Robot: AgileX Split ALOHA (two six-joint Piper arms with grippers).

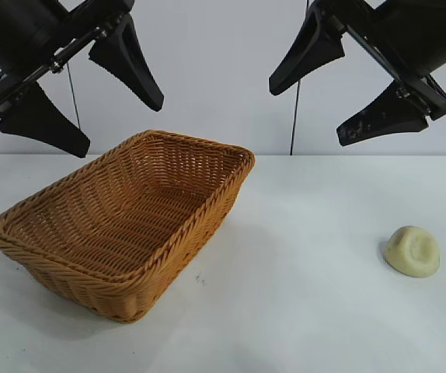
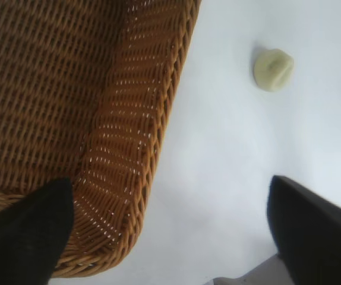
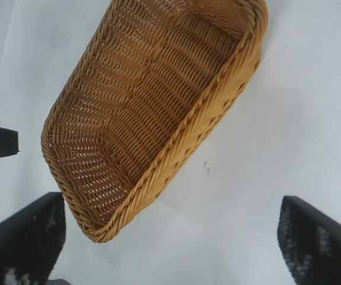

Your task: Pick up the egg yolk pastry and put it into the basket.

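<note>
The pale cream egg yolk pastry (image 1: 412, 251) lies on the white table at the right, well apart from the basket; the left wrist view also catches the pastry (image 2: 272, 69). The orange-brown wicker basket (image 1: 21, 233) stands at the left with nothing inside it, and its rim shows in both wrist views (image 2: 176, 89) (image 3: 182, 148). My left gripper (image 1: 120, 124) hangs open high above the basket's far side. High above the table's right half, my right gripper (image 1: 307, 113) is open too, up and to the left of the pastry. Neither holds anything.
The white table (image 1: 301, 311) spreads bare between basket and pastry and in front of both. A pale wall with two thin dark cables (image 1: 295, 116) stands behind. A small dark speck (image 3: 206, 167) marks the table near the basket.
</note>
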